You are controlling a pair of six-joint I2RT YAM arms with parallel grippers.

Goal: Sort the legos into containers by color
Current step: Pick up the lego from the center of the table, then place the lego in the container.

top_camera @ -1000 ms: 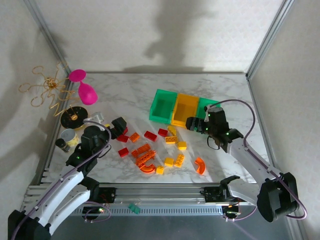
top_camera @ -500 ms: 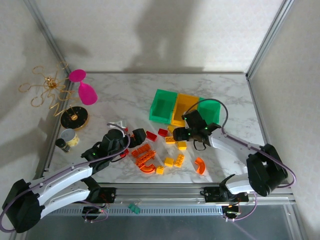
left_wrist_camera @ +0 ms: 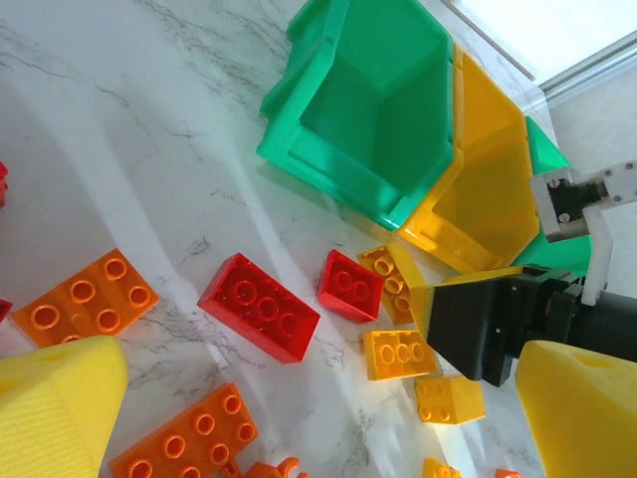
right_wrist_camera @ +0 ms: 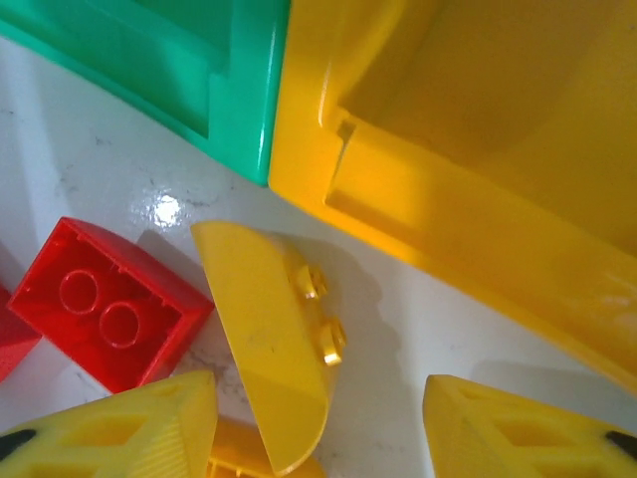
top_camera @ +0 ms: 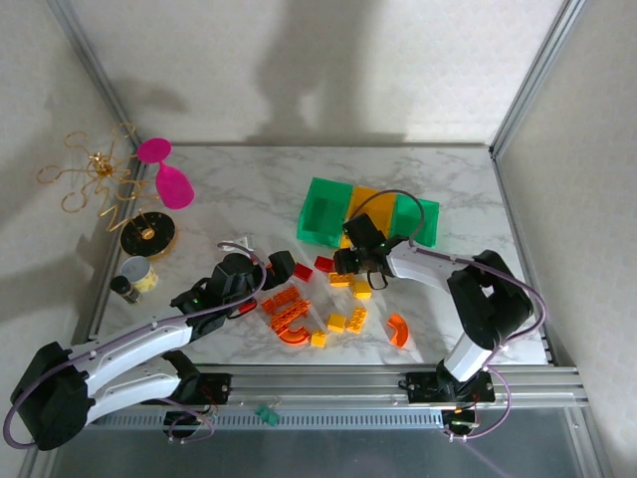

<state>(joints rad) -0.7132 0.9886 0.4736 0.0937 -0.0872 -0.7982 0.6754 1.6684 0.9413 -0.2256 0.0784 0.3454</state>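
- Along the left edge of the marble table point(top_camera: 249, 189) stand a pink goblet point(top_camera: 171, 181), a black-and-gold disc point(top_camera: 147, 236) and a small jar point(top_camera: 135, 274). From them across to the bins the marble lies bare (the widest open ground).
- Well above the left end of the legos point(top_camera: 299, 311) hangs the left gripper point(top_camera: 282, 267), jaws spread wide with nothing between them. A long red brick point(left_wrist_camera: 259, 307) and an orange brick point(left_wrist_camera: 85, 299) lie on the marble under it.
- Most pieces lie scattered between the two grippers, in front of the bins. An orange arch point(top_camera: 398, 331) sits apart to the right, near the front edge.
- Over a yellow curved piece point(right_wrist_camera: 269, 339) the right gripper point(right_wrist_camera: 318, 438) stands open, one finger on each side; whether either finger touches it I cannot tell. That piece lies just in front of the yellow-orange bin point(right_wrist_camera: 448, 149), with a square red brick point(left_wrist_camera: 350, 286) just beside it.
- From above, this gripper and its cable cover the front of the yellow-orange bin.
- Beside it, the left green bin point(left_wrist_camera: 383, 100) shows a bare green floor and touches the yellow-orange bin. What shows inside the yellow-orange bin is plain wall. The contents of the right green bin point(top_camera: 426, 221) are hard to make out.
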